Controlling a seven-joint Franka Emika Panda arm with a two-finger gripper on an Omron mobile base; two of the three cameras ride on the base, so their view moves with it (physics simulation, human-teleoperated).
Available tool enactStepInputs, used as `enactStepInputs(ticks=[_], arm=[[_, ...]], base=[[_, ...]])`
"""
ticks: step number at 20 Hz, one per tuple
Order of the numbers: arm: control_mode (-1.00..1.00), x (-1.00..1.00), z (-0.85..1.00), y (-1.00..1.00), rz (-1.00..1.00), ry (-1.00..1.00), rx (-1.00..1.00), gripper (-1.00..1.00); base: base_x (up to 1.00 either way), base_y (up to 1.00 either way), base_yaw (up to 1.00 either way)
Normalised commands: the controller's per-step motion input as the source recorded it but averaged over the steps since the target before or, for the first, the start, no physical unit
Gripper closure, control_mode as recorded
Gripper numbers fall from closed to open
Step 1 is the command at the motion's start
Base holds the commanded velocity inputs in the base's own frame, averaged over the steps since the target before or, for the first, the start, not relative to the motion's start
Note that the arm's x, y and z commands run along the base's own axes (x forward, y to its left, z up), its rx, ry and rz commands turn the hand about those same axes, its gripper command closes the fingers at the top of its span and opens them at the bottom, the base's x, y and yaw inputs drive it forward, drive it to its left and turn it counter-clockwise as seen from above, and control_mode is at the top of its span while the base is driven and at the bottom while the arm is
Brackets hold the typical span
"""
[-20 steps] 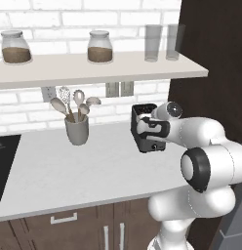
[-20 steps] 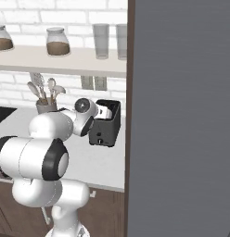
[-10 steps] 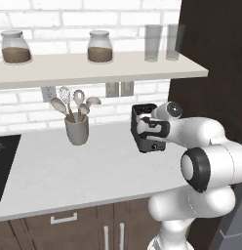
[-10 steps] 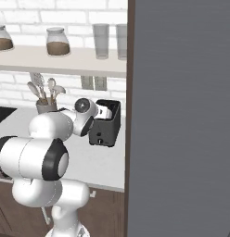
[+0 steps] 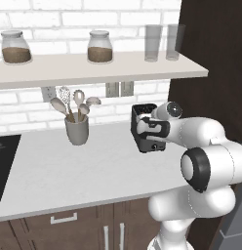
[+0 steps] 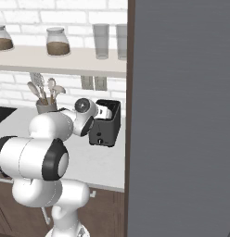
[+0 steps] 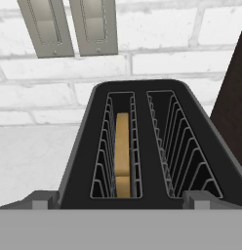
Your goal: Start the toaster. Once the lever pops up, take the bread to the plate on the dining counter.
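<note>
Tan, flat bread (image 7: pixel 122 151) stands in the boxy black toaster's (image 7: pixel 142 146) wire-ribbed left slot, tool (image 7: pixel 121 201) spread wide.

Honestly nothing changes here between the earlier shots and now. The hand (image 5: pixel 142 128) sits at the same spot right over the toaster (image 6: pixel 105 124), jaws just as wide, and the arm's pose is identical in both base views. The bread (image 7: pixel 122 151) sits edge-up in the same slot. No drift in either base view, so the base is parked too. About as static as it gets.
</note>
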Motion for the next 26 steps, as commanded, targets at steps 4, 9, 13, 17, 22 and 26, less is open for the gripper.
enactStepInputs(ticks=[4, 9, 13, 17, 22, 26], arm=[[-1.00, 0.00, 0.00, 0.00, 0.00, 0.00, 0.00, -1.00], [-1.00, 0.00, 0.00, 0.00, 0.00, 0.00, 0.00, -1.00], [-1.00, 0.00, 0.00, 0.00, 0.00, 0.00, 0.00, -1.00], [-1.00, 0.00, 0.00, 0.00, 0.00, 0.00, 0.00, -1.00], [-1.00, 0.00, 0.00, 0.00, 0.00, 0.00, 0.00, -1.00], [-1.00, 0.00, 0.00, 0.00, 0.00, 0.00, 0.00, -1.00]], base=[[0.00, 0.00, 0.00], [0.00, 0.00, 0.00], [0.00, 0.00, 0.00], [0.00, 0.00, 0.00], [0.00, 0.00, 0.00], [0.00, 0.00, 0.00]])
